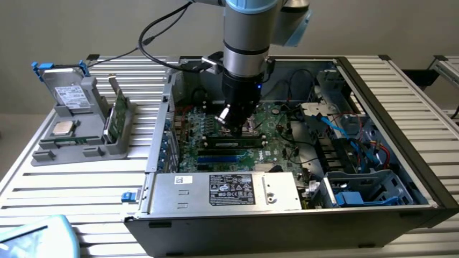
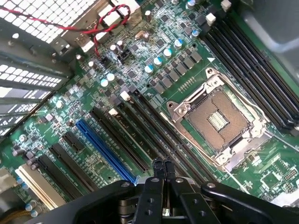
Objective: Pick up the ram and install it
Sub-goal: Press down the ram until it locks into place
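Computer case [image 1: 401,161]: lying open on the slatted table [image 1: 72,188], with the green motherboard [image 2: 187,70], power supply [image 1: 229,189] and a mess of cables inside.

Ram [image 1: 231,143]: looks like it's already sitting in one of the long slots, just below the fingers in the exterior view.

Fingers [image 2: 163,167]: pressed shut, tips together, nothing held, hovering right over the slots beside the empty processor socket [image 2: 217,119].

Gray holder [image 1: 79,134]: on the table, on the exterior view's left, holding a hard drive [image 1: 70,97], a processor chip [image 1: 63,127] and an upright green card [image 1: 118,115].
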Available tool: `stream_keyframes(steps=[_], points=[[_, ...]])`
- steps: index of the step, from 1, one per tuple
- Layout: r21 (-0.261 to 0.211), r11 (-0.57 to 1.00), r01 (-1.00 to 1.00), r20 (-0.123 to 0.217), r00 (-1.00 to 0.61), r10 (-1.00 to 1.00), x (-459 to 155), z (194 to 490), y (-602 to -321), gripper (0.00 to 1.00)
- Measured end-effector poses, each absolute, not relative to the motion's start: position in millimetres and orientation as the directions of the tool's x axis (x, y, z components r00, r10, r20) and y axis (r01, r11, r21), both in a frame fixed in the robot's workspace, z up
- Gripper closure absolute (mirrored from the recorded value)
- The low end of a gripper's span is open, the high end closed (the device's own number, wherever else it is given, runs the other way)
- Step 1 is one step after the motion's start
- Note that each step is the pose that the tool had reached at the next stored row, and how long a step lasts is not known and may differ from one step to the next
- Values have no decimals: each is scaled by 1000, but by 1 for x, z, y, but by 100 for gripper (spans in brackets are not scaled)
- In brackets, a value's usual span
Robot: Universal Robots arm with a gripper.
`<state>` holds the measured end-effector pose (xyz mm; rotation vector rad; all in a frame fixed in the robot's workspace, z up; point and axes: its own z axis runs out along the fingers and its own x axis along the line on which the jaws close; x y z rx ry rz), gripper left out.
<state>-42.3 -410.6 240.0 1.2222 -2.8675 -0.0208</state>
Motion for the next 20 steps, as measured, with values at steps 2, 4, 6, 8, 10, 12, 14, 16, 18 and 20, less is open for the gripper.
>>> stream_keyframes(steps=[2,4,6,8,10,12,14,16,18,20], points=[[22,716,-698,17,-715,-698,-42,240,-411,89],[22,738,-675,17,-738,-675,-42,240,-411,89],[22,759,-651,17,-759,-651,-42,240,-411,89],[22,779,-627,17,-779,-627,-42,240,-411,89],[22,799,-601,17,-799,-601,-42,240,-411,89],[22,818,-575,17,-817,-576,-42,240,-411,89],[22,836,-549,17,-836,-549,-42,240,-411,89],[22,853,-522,17,-853,-522,-42,240,-411,89],[22,868,-495,17,-868,-496,-42,240,-411,89],[22,884,-466,17,-884,-467,-42,240,-411,89]])
